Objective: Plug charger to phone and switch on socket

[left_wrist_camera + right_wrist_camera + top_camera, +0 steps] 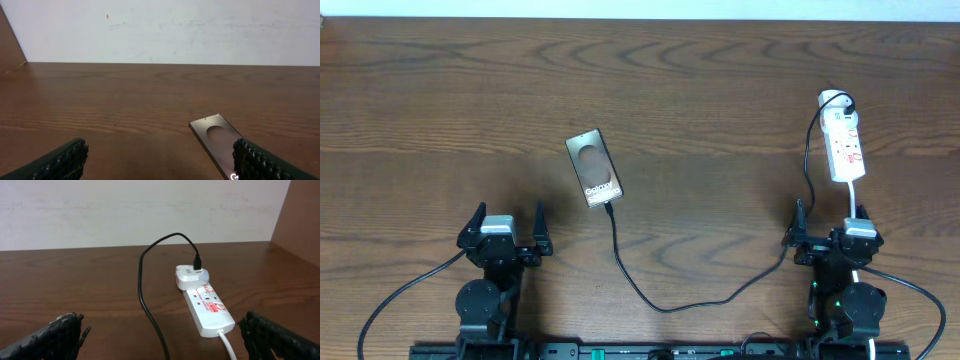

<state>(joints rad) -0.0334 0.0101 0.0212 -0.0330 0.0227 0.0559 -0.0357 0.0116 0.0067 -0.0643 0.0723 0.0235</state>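
Left pincer (510, 213) and right pincer (830, 215) gape wide, holding nothing. Charger (650, 300) sits in white plug (834, 100) on socket (846, 150), other end touching phone (593, 168) on tabletop (720, 80).

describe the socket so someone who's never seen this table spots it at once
Start at the brown wooden table and go to its right side, just beyond the right claw. The socket is the narrow white strip there, the only white, red-marked thing.

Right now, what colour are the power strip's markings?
Red on narrow white power strip; right wrist view.
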